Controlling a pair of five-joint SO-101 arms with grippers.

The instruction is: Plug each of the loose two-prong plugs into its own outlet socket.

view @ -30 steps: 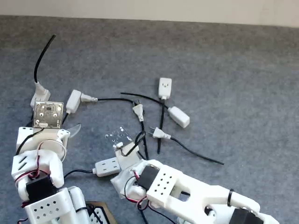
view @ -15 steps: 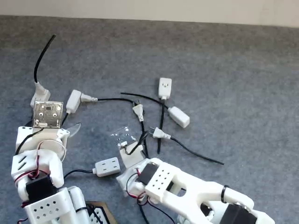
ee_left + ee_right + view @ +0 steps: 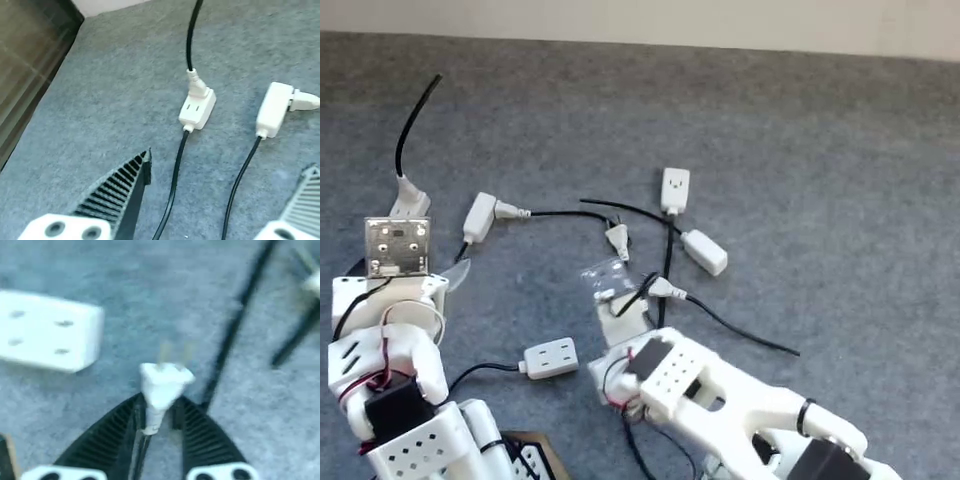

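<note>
Glossy plastic plug (image 3: pixel 162 382); rough grey carpet (image 3: pixel 820 150)

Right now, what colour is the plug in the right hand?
White plug; right wrist view shows it best.

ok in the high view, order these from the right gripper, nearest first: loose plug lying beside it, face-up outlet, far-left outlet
1. loose plug, beside the right gripper
2. face-up outlet, farther back, mid-table
3. far-left outlet, by the left arm

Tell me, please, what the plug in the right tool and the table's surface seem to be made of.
The plug, held in the right tool: smooth white moulded plastic, probably, with an even, slightly glossy skin. The table's surface: grey felt or short-pile carpet, judging by its matte, mottled, fibrous texture.
</note>
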